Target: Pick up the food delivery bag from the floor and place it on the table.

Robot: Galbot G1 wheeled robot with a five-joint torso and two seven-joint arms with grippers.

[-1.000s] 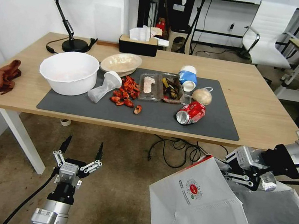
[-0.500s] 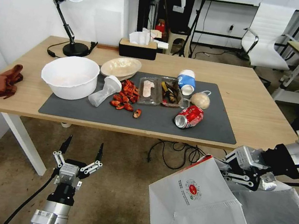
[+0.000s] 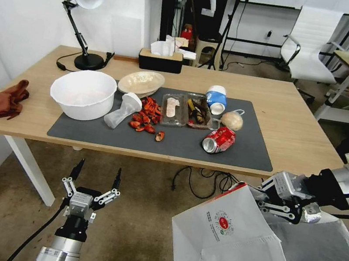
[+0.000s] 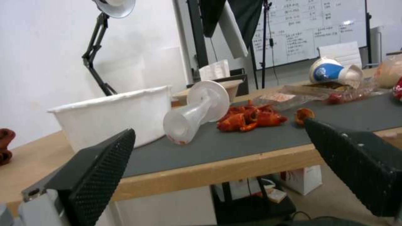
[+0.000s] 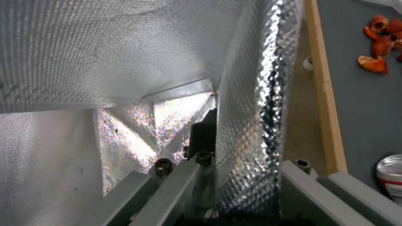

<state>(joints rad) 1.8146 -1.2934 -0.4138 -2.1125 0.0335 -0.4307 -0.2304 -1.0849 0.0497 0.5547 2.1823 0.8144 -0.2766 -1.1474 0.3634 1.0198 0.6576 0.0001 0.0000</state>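
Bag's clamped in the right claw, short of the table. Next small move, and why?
Probably lift it higher. The right claw pinches the bag wall at its rim, and the bag hangs below and short of the table edge. The bare wood at the right end looks free. The left claw hangs open over the floor.

white bag (image 3: 234, 254), silver quilted lining (image 5: 247, 110), grey mat (image 3: 190, 144).

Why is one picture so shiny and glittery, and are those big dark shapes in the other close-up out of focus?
In the right wrist view the food delivery bag has foil lining that catches the light and sparkles, with bright patches deep inside. In the left wrist view the left gripper has fingers so near the lens that they look large and soft, while the table edge behind reads more clearly.
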